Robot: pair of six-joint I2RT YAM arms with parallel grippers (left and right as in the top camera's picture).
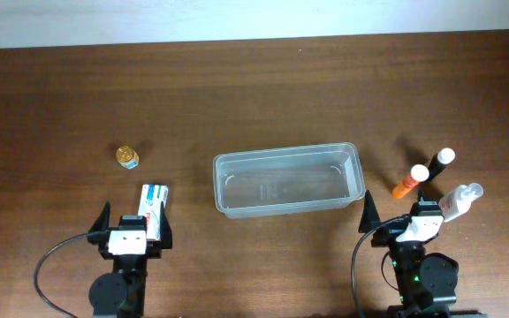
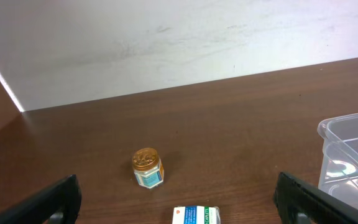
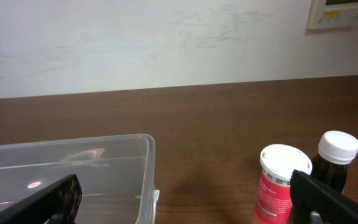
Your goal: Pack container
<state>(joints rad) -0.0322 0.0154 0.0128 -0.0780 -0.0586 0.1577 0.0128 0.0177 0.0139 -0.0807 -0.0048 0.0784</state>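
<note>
- Sitting near the middle of the table, the container is upright, open-topped and holds nothing. It lies between the two arms, nearer the right one.
- The left claw is spread wide with nothing between its fingers. The box lies flat just ahead of it, and the small jar stands farther out, apart from the box.
- The right claw is likewise released and bare. The orange bottle and the dark bottle stand upright close together ahead of its right finger. A pale bottle stands upright right by that arm, and whether it touches the claw cannot be told.
- Packing looks not yet begun, as every item is on the wood and none is in the container.
- On the right, the orange and dark bottles are very close. A finger reaching for one would likely knock the other over, and a toppled round bottle would roll.
- On the left, the box is low and flat. Fingers coming in too shallow could shove it along instead of gripping it.
- The container looks like thin, light plastic. An arm brushing its rim while carrying something could push it askew, and an item let go from high up could bounce back out.
- Both arms heading for the container at once could meet above it.
</note>
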